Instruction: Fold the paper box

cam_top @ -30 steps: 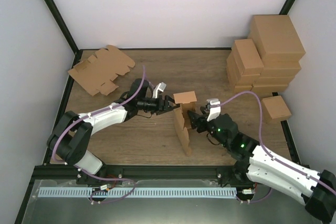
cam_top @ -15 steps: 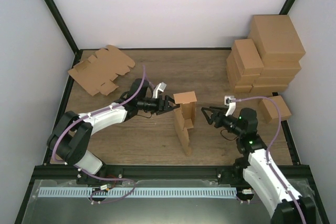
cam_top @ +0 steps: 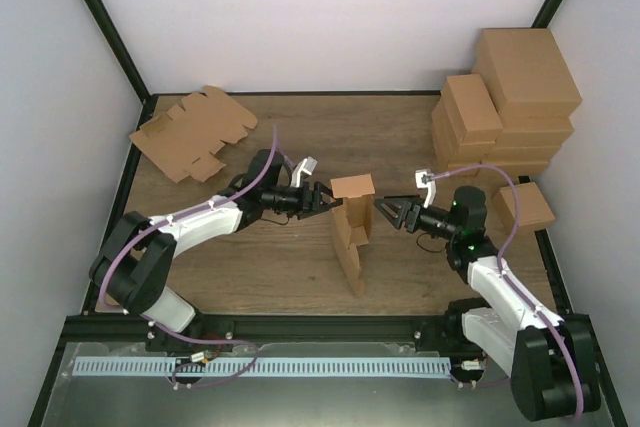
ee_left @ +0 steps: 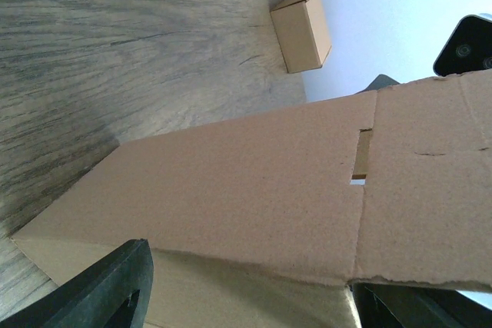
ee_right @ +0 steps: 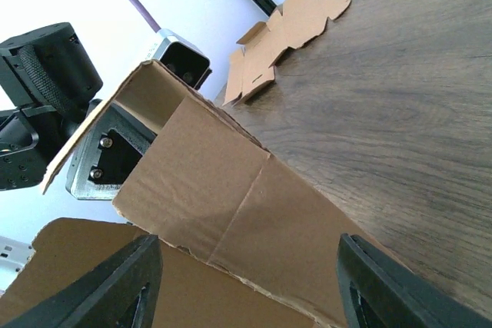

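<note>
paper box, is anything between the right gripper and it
Nothing visible. The right gripper points its open fingers at the paper box from just beside its right side. The right wrist view shows only cardboard ahead of them.

Right gripper (cam_top: 381, 209) pulled off the box (cam_top: 350, 232), swung out, came back at about the same height. It's now just beside the right face, jaws slightly narrower.

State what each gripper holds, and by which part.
The left gripper is open at the paper box's left side, holding nothing; the right gripper is open, holding nothing.
</note>
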You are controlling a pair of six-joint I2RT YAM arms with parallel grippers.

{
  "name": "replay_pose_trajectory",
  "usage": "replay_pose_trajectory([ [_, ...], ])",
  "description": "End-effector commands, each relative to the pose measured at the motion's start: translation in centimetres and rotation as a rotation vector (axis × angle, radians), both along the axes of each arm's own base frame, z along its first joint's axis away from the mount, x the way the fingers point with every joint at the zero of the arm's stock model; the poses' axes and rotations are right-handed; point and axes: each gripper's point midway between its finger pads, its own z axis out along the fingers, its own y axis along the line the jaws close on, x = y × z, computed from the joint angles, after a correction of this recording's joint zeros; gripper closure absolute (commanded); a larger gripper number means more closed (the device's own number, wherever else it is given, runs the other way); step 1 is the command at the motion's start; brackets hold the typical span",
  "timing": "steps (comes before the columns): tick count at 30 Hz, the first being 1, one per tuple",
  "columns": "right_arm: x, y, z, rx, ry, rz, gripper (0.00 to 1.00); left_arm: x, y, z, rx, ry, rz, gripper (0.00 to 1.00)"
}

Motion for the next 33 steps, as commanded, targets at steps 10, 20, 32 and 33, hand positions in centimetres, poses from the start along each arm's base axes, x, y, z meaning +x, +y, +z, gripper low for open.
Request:
replay_pose_trajectory([
  [10, 1.6, 0.8, 1.3, -0.029, -0.029, 0.07, 0.36, -0.4, -0.3, -0.3, 0.013, -0.01, -0.028, 0.28],
  [20, 2.4, 0.5, 1.8, -0.072, -0.033, 0.05, 0.37, -0.6, -0.7, -0.6, 0.02, -0.003, -0.044, 0.28],
  [32, 3.7, 0.8, 2.4, -0.041, -0.028, 0.069, 0.38, -0.6, -0.8, -0.4, 0.031, -0.009, -0.05, 0.27],
  [33, 3.7, 1.1, 2.3, -0.042, -0.023, 0.098, 0.38, -0.6, -0.8, -0.4, 0.031, -0.01, -0.052, 0.27],
])
